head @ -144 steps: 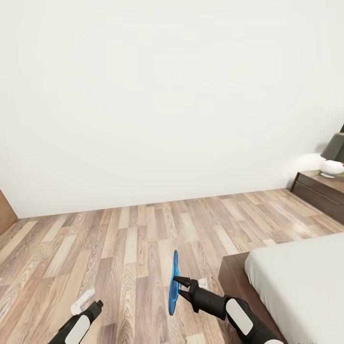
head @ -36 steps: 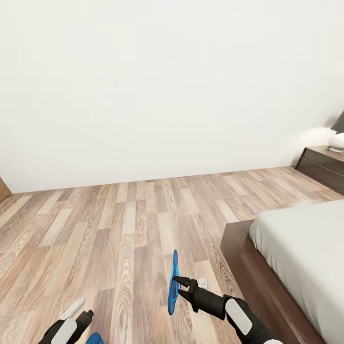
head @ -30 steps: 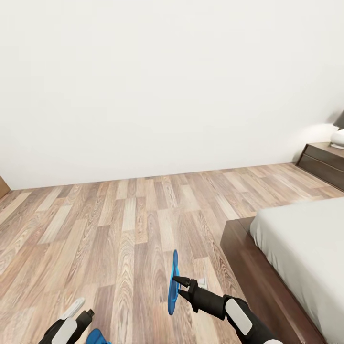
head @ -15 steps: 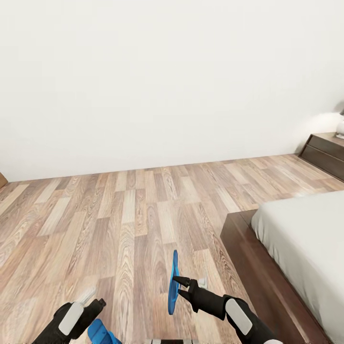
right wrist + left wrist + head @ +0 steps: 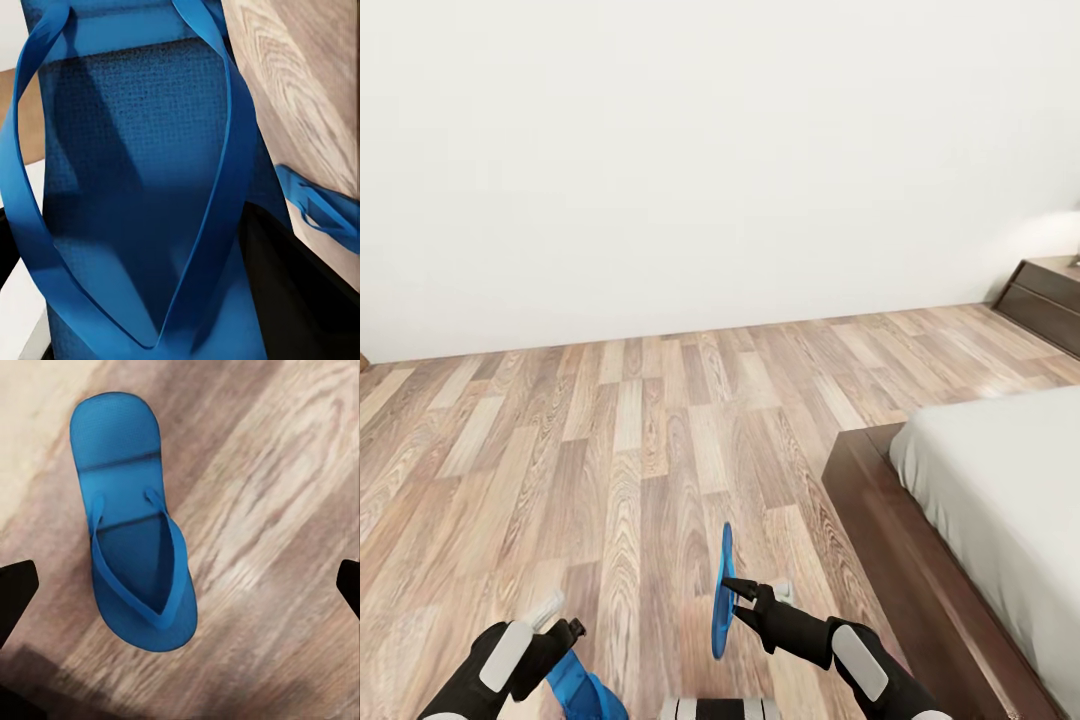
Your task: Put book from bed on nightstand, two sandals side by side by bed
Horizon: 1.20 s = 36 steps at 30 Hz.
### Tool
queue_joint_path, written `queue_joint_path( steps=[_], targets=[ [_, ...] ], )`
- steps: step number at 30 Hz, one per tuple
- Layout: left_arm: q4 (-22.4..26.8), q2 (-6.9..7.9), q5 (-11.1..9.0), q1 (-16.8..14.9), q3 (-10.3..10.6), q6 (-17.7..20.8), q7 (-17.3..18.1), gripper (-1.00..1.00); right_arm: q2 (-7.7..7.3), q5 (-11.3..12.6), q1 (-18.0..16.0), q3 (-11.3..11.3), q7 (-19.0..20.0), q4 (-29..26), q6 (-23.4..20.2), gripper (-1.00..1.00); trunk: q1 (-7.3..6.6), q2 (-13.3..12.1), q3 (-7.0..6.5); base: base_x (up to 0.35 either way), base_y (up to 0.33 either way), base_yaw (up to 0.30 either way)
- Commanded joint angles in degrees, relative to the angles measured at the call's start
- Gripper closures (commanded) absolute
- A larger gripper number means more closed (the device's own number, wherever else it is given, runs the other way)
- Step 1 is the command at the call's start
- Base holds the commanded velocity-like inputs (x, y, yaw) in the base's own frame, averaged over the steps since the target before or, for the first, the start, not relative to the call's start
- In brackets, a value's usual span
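The right gripper [image 5: 732, 598] is clamped on one bright-blue flip-flop sandal [image 5: 721, 592], held on edge above the wood-plank floor [image 5: 660, 450] beside the dark-framed bed [image 5: 980, 500]. The left gripper [image 5: 560, 625], fingers spread wide, hovers over the second blue sandal [image 5: 131, 521] lying flat on that floor. Likely next: lower and close on it.

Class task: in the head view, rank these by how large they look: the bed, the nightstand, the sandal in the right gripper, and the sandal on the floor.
1. Bed, cropped.
2. Nightstand, cropped, farther off.
3-4. Held sandal, seen edge-on, and floor sandal, partly hidden: too alike to rank.

Bed [image 5: 1000, 480] right; nightstand [image 5: 1050, 300] behind; sandal [image 5: 131, 525] on floor [image 5: 610, 450].
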State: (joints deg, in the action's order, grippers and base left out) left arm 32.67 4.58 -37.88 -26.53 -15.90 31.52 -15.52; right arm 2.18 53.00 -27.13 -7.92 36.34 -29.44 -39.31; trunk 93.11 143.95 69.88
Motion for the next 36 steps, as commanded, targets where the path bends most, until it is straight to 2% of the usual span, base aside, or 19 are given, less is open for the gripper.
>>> queue_joint_path(
  steps=[1, 5, 10, 17, 19, 22, 34, 36],
  targets=[
    [0.1, -0.01, -0.6, 0.0, -0.1, 1.1, -0.5, -1.0, -0.04, 0.4, 0.0, -0.1, -0.1, 0.0, -0.3, 1.0, 0.01, 0.0, 0.27, 0.0, 0.0, 0.0],
    [0.2, -0.01, -0.7, 0.0, -0.1, 4.6, -0.2, -1.0, -0.07, 0.4, 0.0, -0.1, 0.0, 0.0, -0.3, 1.0, 0.11, 0.1, 1.16, 0.0, 0.0, 0.0],
    [0.8, -0.01, -0.8, 0.0, -0.1, 6.0, 0.1, -1.0, -0.05, 0.4, 0.0, -0.1, 0.0, 0.0, -0.3, 1.0, 0.24, 0.2, 2.27, 0.0, 0.0, 0.0],
    [0.9, -0.01, -0.8, 0.0, -0.1, 7.0, 4.2, -1.0, -0.02, 0.4, 0.0, -0.1, 0.0, 0.0, -0.3, 1.0, 0.42, 0.2, 3.82, 0.0, 0.0, 0.0],
    [0.9, -0.01, -0.7, 0.0, -0.1, 9.3, 6.5, -1.0, -0.03, 0.4, 0.0, -0.1, 0.0, 0.0, -0.3, 1.0, 0.47, 0.3, 4.26, 0.0, 0.0, 0.0],
    [0.9, -0.01, -0.6, 0.0, 0.0, 10.8, 8.5, -1.0, -0.04, 0.4, 0.0, -0.1, 0.0, 0.0, -0.3, 1.0, 0.47, 0.3, 4.26, 0.0, 0.0, 0.0],
    [0.9, -0.06, -0.5, 0.0, 0.0, 11.1, 9.4, -1.0, -0.07, 0.4, 0.0, 0.0, 0.1, -0.1, -0.3, 1.0, 0.47, 0.3, 4.26, 0.0, 0.0, 0.0],
    [1.6, -0.59, -1.2, 0.1, -0.3, 10.4, 10.0, -1.0, -0.16, 0.6, -0.7, 0.3, 1.0, 0.2, -0.9, 1.0, 0.48, 0.3, 4.26, 0.0, 0.0, 0.0]
  ],
)
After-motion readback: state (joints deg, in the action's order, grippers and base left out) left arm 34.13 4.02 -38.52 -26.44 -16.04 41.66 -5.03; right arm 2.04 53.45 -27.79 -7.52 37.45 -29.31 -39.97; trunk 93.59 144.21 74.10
